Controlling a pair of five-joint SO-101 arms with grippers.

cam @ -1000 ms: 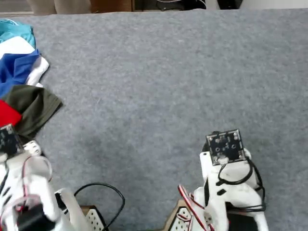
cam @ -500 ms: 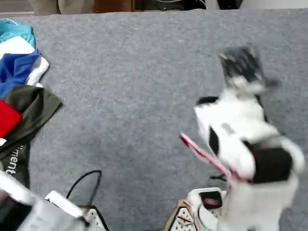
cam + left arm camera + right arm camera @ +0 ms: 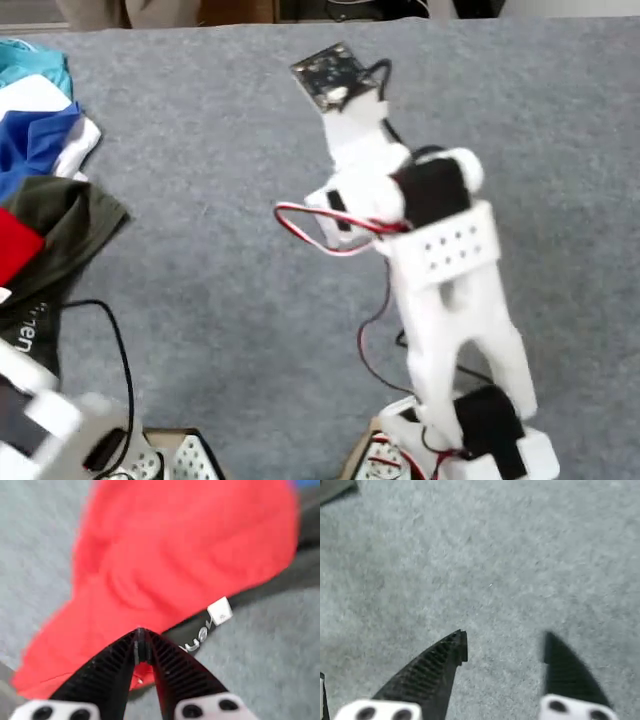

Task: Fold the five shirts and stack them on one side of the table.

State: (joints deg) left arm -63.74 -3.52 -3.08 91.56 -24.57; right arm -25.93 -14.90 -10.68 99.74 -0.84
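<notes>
A heap of shirts lies at the table's left edge: teal (image 3: 35, 62), white (image 3: 30, 97), blue (image 3: 40, 145), dark olive (image 3: 65, 225), red (image 3: 15, 245) and a black one with white print (image 3: 30, 335). My left gripper (image 3: 142, 645) is shut, its tips together just over the red shirt (image 3: 190, 555); I see no cloth pinched between them. The black shirt (image 3: 200, 635) with its white tag (image 3: 220, 611) lies beside the red one. My right arm (image 3: 430, 190) stretches out over the table's middle. Its gripper (image 3: 505, 645) is open above bare grey cloth.
Grey table cover (image 3: 220, 300) spreads across the middle and right. Both arm bases (image 3: 470, 450) and loose cables (image 3: 115, 340) sit at the near edge. The left arm's body (image 3: 35, 425) is at the near left corner.
The right arm has risen from its folded pose and swung out toward the far middle. The left arm has dropped to the near left corner, uncovering the black printed shirt.
</notes>
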